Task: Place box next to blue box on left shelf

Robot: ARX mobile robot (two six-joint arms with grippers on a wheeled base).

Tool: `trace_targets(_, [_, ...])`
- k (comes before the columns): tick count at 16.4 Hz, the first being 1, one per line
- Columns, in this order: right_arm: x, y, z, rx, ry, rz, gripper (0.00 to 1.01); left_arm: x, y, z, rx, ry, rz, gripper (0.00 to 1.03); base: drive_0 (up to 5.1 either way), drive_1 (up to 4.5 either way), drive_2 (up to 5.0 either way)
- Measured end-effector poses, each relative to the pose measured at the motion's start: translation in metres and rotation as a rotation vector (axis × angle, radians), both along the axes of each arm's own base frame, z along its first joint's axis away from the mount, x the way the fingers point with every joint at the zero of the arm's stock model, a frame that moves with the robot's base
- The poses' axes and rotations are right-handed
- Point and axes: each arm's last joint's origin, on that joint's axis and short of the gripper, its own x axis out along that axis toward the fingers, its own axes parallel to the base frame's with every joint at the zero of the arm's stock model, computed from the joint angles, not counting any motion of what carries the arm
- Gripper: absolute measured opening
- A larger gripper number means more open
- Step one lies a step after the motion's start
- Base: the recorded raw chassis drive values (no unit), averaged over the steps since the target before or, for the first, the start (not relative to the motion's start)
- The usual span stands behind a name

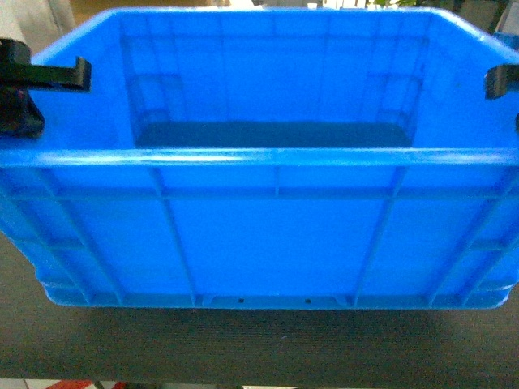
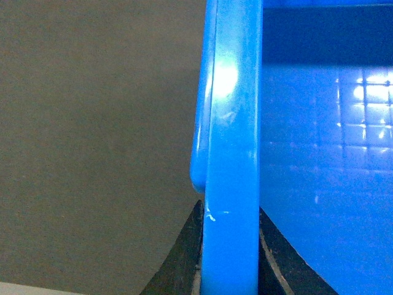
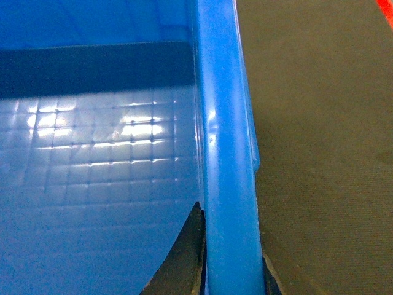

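In the head view the box (image 1: 276,235) fills nearly the whole picture, sitting on a dark grey surface (image 1: 259,348) with its ribbed front wall close to the near edge. It is open at the top, and a strip of its floor shows in shadow behind the front rim. The left gripper (image 1: 57,77) reaches over the rim at the left side, a black finger (image 1: 69,74) lying on top of the rim. The right gripper (image 1: 503,81) does the same at the right side, only a dark tip showing at the picture's edge.

In the left wrist view the thick rim of the box (image 2: 232,153) runs up the middle, with the grid floor to its right and the grey surface (image 2: 92,141) to its left. The two black fingers (image 2: 184,258) press against the rim from both sides, so this gripper is clamped on the box.

In the right wrist view the rim (image 3: 224,153) again runs up the middle, grid floor on the left, surface (image 3: 319,135) on the right. Black fingers (image 3: 184,258) sit tight against both sides of the rim, gripping it
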Motion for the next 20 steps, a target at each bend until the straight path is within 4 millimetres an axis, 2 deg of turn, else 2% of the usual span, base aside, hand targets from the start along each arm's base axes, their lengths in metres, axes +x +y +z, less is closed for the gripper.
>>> trace_targets(2, [-0.025,0.002,0.013,-0.026,-0.065,0.003,0.11,-0.032,-0.01,0.01,0.041,-0.08,0.01,0.12,0.0,0.0,0.0])
trace_targets(3, [-0.038,0.002,0.013,-0.042,-0.063,0.001,0.11,-0.046,-0.013,0.007,0.055,-0.08,0.015,0.13,0.0,0.0,0.0])
trace_targets(6, [-0.066,0.002,0.009,-0.07,-0.053,0.002,0.11,-0.072,-0.013,-0.002,0.05,-0.06,0.025,0.13,0.0,0.0,0.0])
trace_targets(8, [-0.09,0.005,0.014,-0.083,-0.079,0.004,0.12,-0.095,-0.009,0.002,0.037,-0.091,0.043,0.14,0.0,0.0,0.0])
trace_targets(10, [-0.107,0.006,0.018,-0.066,-0.122,-0.003,0.12,-0.107,0.002,0.007,0.009,-0.132,0.064,0.14,0.0,0.0,0.0])
trace_targets(13, [-0.121,0.005,0.005,-0.059,-0.07,0.001,0.12,-0.127,0.003,-0.003,0.008,-0.095,0.072,0.14,0.0,0.0,0.0])
trace_targets(15, [-0.129,0.003,0.006,-0.042,-0.086,0.002,0.12,-0.138,0.005,0.003,0.007,-0.124,0.093,0.14,0.0,0.0,0.0])
trace_targets(17, [-0.131,0.002,0.009,-0.029,-0.106,0.005,0.12,-0.146,0.008,0.008,-0.01,-0.15,0.106,0.14,0.0,0.0,0.0])
trace_targets(20, [-0.133,0.0,0.002,-0.025,-0.083,0.007,0.12,-0.153,0.008,0.001,-0.006,-0.142,0.106,0.14,0.0,0.0,0.0])
